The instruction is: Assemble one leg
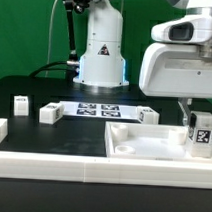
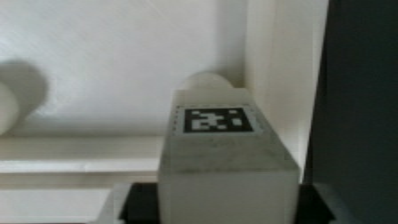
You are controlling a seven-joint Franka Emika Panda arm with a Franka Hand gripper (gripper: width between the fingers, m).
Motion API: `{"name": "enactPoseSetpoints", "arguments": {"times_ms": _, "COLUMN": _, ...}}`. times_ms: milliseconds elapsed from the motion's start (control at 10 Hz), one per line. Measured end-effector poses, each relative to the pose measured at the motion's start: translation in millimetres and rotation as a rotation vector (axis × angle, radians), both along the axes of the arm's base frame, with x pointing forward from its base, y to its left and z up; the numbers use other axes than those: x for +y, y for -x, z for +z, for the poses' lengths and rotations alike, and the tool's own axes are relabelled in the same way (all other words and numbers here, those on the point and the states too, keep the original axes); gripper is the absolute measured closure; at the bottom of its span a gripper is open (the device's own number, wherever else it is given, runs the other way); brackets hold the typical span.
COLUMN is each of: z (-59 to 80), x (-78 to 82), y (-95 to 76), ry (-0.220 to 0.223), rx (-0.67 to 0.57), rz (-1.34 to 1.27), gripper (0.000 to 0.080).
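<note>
My gripper (image 1: 200, 120) is shut on the leg (image 1: 203, 134), a small white post with a black-and-white tag on its face. It holds the leg upright over the corner of the large white panel (image 1: 140, 146) at the exterior view's right. In the wrist view the leg (image 2: 221, 150) fills the middle, gripped between the dark fingers (image 2: 143, 203), with the panel's raised rim (image 2: 89, 150) and inner surface behind it. I cannot tell whether the leg's lower end touches the panel.
Three more white tagged posts stand on the black table: two at the exterior view's left (image 1: 51, 113) (image 1: 21, 104) and one behind the panel (image 1: 147, 115). The marker board (image 1: 99, 110) lies before the robot base (image 1: 102, 54). A white wall (image 1: 51, 162) runs along the front.
</note>
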State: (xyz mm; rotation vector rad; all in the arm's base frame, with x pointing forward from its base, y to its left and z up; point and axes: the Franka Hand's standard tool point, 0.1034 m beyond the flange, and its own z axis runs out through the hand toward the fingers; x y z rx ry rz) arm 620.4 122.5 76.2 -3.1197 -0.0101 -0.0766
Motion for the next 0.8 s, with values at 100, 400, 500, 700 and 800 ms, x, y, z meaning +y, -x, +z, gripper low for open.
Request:
{"name": "enactPoseSetpoints", "arguments": {"times_ms": 100, "z": 0.0, "x": -0.3, "y": -0.1, "ry": -0.003, "rx": 0.001, "rz": -0.040, "gripper": 0.0508}}
{"name": "enactPoseSetpoints", "arguments": {"times_ms": 400, "z": 0.7, "x": -2.9, "y": -0.7, "ry": -0.023, "rx": 0.013, "rz": -0.396, "gripper": 0.0508}}
{"name": "enactPoseSetpoints", "arguments": {"times_ms": 500, "z": 0.7, "x": -3.3, "y": -0.5, "ry": -0.024, "rx": 0.014, "rz": -0.508, "gripper": 0.0508}}
{"name": "enactPoseSetpoints", "arguments": {"times_ms": 700, "z": -0.7, "x": -2.7, "y": 1.9, "ry": -0.017, "rx": 0.008, "rz": -0.734, "gripper": 0.0508}}
{"name": "enactPoseSetpoints", "arguments": {"times_ms": 800, "z": -0.5, "x": -3.1, "y": 2.0, "ry": -0.018, "rx": 0.004, "rz": -0.846, "gripper": 0.0507}}
